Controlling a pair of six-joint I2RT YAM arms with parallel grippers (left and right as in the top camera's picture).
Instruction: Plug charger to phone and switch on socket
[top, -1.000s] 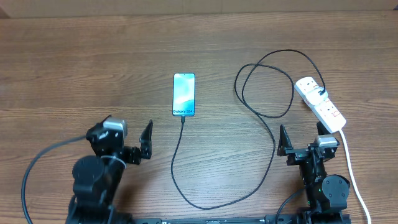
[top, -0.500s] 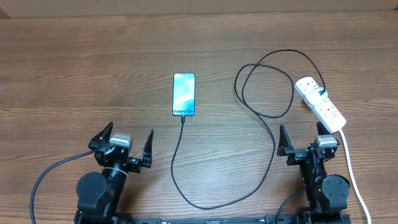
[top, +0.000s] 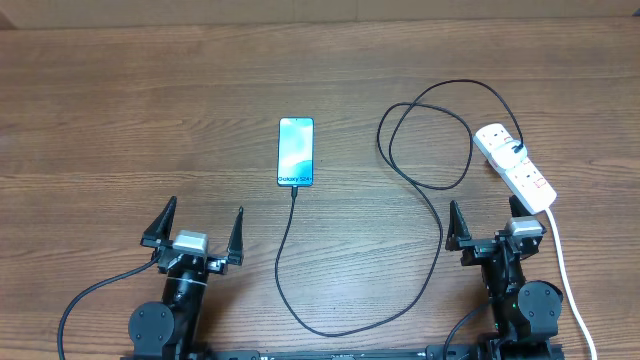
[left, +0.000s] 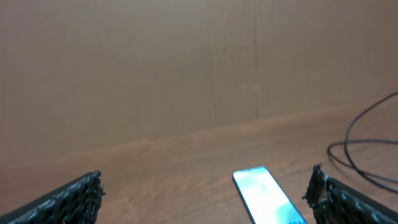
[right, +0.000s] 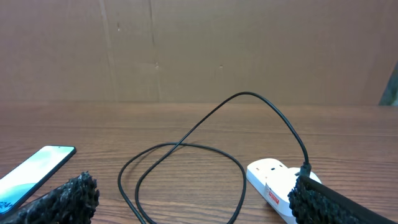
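Both of your grippers hover over the near edge of the wooden table (top: 100, 120), jaws spread wide and holding nothing. Your left gripper (top: 205, 207) points across the boards. The phone (top: 296, 152) lies flat well ahead of it, toward the side of its right finger, with the lit screen up and the dark strip at the end nearest you. In the left wrist view the phone (left: 264, 193) shows between the two black fingers (left: 68, 199), closer to the right one, apart from both.

The charger (top: 440, 215) meets the phone's near short edge. From there it sweeps back toward you, curves between your two grippers, passes just left of the right gripper's left finger, then loops ahead of that gripper and ends at a black plug on the socket (top: 515, 168).

Your right gripper (top: 484, 208) faces that loop. The socket lies ahead of its right finger, angled, its near end just beside the fingertip; you cannot tell from overhead whether they touch. The thick white cord (top: 562, 260) trails back past the outer side of that finger. In the right wrist view the socket (right: 273, 180) sits low by the right finger and the charger (right: 205, 124) arches across the gap. The red switches are too small to tell their position.
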